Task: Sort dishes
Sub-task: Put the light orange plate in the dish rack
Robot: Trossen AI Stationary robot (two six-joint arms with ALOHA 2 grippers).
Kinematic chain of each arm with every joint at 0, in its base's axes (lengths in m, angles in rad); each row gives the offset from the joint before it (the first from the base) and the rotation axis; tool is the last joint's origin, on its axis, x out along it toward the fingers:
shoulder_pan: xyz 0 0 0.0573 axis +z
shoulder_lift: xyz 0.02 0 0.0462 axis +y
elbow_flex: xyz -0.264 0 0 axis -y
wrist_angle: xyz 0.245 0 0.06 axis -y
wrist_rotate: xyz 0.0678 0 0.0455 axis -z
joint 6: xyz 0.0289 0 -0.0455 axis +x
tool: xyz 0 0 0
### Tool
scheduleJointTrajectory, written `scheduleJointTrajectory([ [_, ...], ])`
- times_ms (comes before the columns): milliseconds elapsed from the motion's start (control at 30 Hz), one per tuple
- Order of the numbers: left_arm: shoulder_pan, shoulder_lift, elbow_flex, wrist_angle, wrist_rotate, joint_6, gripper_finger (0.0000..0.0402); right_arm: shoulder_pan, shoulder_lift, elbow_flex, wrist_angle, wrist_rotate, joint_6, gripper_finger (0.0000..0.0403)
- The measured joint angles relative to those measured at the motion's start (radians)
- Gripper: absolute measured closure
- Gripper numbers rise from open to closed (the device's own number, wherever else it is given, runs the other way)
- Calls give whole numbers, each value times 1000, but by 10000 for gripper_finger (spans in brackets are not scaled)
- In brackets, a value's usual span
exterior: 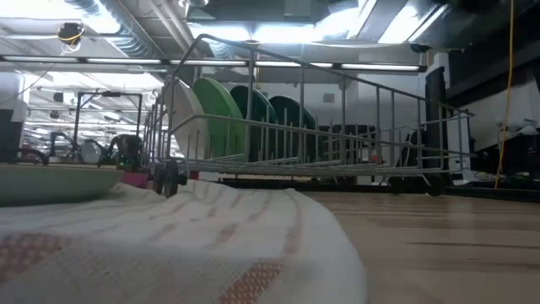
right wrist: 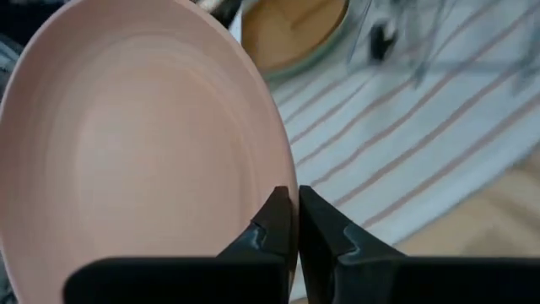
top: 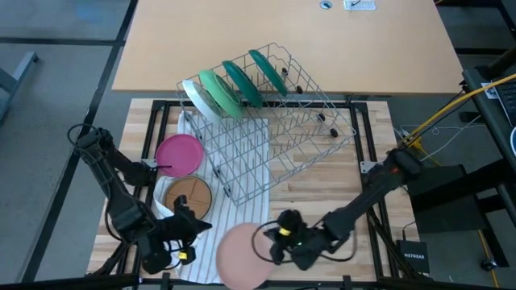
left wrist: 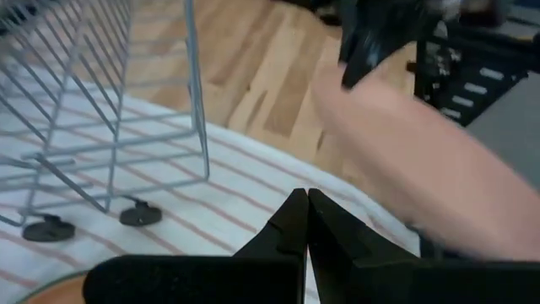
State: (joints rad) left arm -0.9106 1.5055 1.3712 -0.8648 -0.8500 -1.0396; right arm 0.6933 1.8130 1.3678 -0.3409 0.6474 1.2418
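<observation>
High view looks straight down over the whole table; low view sits at cloth level facing the wire rack; 2 wrist views look close, both sharing the peach-pink plate

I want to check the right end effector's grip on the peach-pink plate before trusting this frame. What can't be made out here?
- Peach-pink plate: high view cuts off its near edge; right end effector hides the pinched rim in the right wrist view.
- Brown-orange dish: blurred, cropped there.
- Rack: its wires screen the green plates in the low view.
- Left end effector: shut, empty.
</observation>
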Motion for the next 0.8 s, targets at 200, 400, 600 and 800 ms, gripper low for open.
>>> scheduleJointTrajectory([
  [200, -8, 0, 0, 0, -92, 0, 401, 50, -181, 0, -209, 187, 6, 394],
  [400, 4, 2, -8, 26, -194, -31, 401, 50, -353, 0, -426, 396, 6, 393],
  [600, 54, 3, -57, 126, -234, -10, 401, 1, -487, 0, -644, 539, 6, 394],
  [800, 145, 3, -109, 270, -233, 165, 401, -111, -551, 0, -820, 553, 6, 393],
])
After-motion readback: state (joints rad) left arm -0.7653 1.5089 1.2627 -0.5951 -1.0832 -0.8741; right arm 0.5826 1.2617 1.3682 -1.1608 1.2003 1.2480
